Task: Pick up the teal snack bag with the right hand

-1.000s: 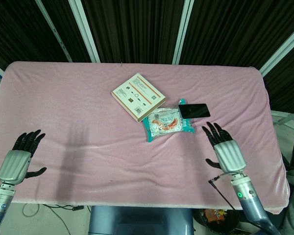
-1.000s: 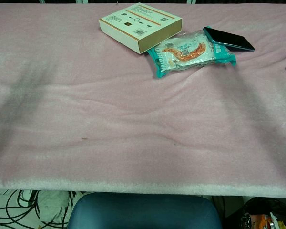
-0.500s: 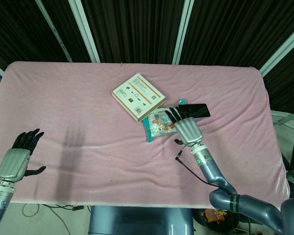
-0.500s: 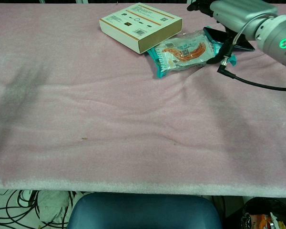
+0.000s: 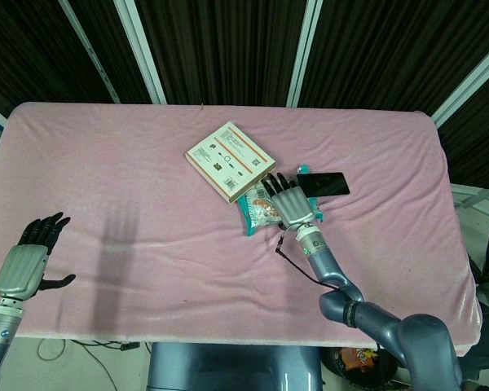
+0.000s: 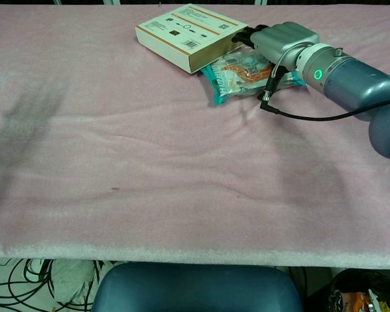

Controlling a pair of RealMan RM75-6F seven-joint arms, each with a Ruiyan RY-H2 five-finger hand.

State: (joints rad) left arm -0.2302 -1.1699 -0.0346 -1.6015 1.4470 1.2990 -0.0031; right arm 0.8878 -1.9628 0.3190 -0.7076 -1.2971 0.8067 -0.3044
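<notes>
At the far left we see the left hand (image 5: 26, 262) raised off the worktop's (image 5: 130, 187) near edge, fingers spread and holding nothing. Near the middle lies a box (image 5: 230, 160), and just beside its right corner the snack bag (image 5: 257, 211) lies flat on the pink cloth. Our right hand (image 5: 288, 201) lies palm-down over the bag with fingers stretched out, not visibly closed round it, and a phone (image 5: 323, 184) lies just right of it.

Head view high overhead; chest view low, near, same table (image 5: 147, 244).
</notes>
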